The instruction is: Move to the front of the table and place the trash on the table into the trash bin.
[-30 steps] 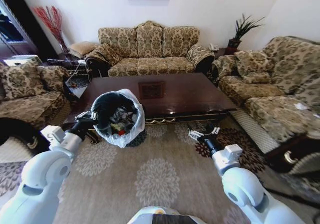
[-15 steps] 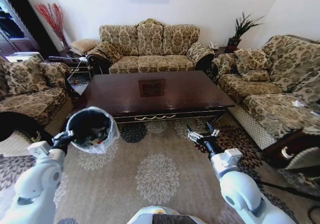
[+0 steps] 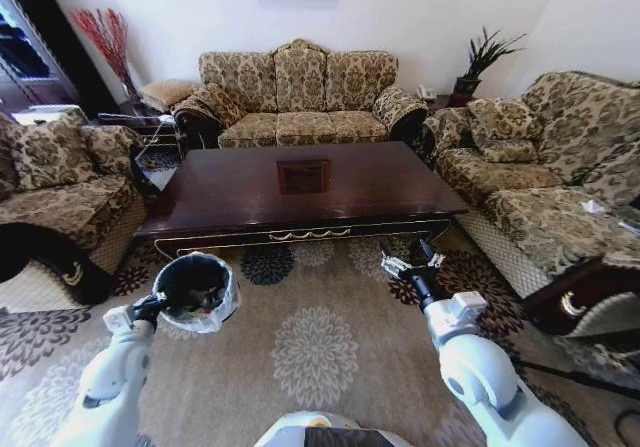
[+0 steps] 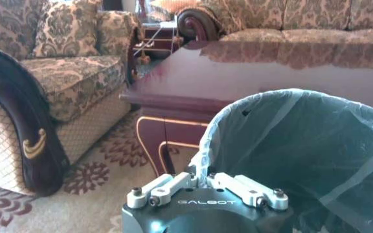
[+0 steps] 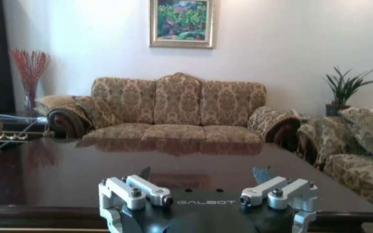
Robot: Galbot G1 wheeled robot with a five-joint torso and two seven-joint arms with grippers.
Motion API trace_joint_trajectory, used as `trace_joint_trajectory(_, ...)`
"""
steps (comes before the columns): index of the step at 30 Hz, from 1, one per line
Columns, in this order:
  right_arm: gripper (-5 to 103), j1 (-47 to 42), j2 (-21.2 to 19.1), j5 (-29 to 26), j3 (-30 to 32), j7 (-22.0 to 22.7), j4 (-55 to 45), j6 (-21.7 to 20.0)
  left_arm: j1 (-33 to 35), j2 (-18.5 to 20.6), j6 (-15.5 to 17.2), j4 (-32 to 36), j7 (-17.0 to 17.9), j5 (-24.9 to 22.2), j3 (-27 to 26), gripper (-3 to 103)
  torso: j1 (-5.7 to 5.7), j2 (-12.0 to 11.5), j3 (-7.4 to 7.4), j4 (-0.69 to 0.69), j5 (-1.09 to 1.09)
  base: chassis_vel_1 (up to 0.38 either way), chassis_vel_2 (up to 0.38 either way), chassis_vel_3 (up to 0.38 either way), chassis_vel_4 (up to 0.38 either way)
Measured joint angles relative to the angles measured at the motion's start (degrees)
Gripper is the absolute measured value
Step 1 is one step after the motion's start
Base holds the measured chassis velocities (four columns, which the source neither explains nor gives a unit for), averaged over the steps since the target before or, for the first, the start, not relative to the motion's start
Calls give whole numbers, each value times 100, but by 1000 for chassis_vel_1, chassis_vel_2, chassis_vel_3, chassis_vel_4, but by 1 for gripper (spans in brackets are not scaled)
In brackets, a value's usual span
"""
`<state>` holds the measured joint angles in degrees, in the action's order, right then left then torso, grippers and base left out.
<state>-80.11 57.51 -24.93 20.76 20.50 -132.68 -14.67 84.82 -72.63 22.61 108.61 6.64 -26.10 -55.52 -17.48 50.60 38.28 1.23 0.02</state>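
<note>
Left gripper (image 3: 157, 305) clamps the rim of the round black bag-lined trash bin (image 3: 195, 289) before the glossy dark-brown table (image 3: 300, 192); keep it level. Right gripper (image 3: 412, 264) spread, empty.

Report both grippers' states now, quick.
Left gripper: shut on the trash bin's bag-lined rim, holding it above the rug.
Right gripper: open, holding nothing, before the table.

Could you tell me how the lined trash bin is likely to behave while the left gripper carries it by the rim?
The trash bin, pinched at one edge by the left gripper, probably tips away from the grip. Its thin bag liner looks floppy and slippery, so the hold may slide. It seems light for its size.
</note>
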Motion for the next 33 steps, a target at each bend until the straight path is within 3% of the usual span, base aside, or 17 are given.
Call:
trace_joint_trajectory(7,100,-116,97,260,-4,-376,94,59,80,-162,-294,-481,5,447,114,1,0,0,0,4,-3,7,7,-3,-8)
trace_joint_trajectory(33,100,-90,196,317,-309,-256,120,87,-75,-199,-411,-1403,-94,312,377,1,0,1,0,5,-4,150,174,-143,-166)
